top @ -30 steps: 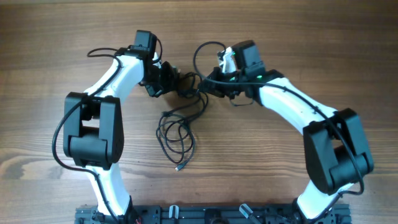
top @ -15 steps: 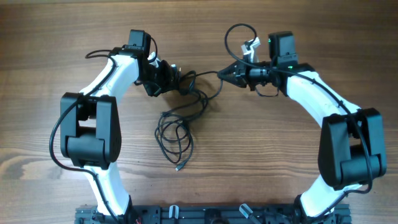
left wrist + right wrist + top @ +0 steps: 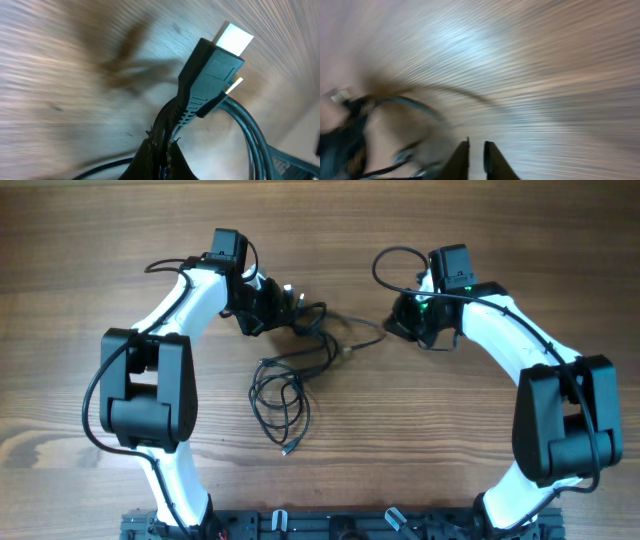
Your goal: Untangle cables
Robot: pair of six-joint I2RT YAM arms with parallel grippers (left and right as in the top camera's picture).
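Observation:
The cables [image 3: 300,340] are thin black cords bunched at the table's middle. Loose loops [image 3: 280,395] trail toward the front and end in a small plug [image 3: 287,450]. My left gripper [image 3: 280,307] is shut on the top of the bunch. In the left wrist view the left gripper [image 3: 162,145] pinches a cord just below a black plug [image 3: 212,75] with a silver tip. One strand [image 3: 352,348] lies free on the wood, pointing right. My right gripper [image 3: 397,326] hangs just right of it. In the right wrist view the right gripper [image 3: 476,145] is slightly open, with only table between its fingers.
The wooden table [image 3: 480,460] stretches around both arms. The arms' own thicker black wires arc over each wrist, one above the right wrist [image 3: 395,255]. The arm bases stand at the front edge [image 3: 330,525].
My right gripper drew a strand out to the right, then opened. The strand has dropped onto the table and the gripper has shifted down. The left gripper has kept its hold.

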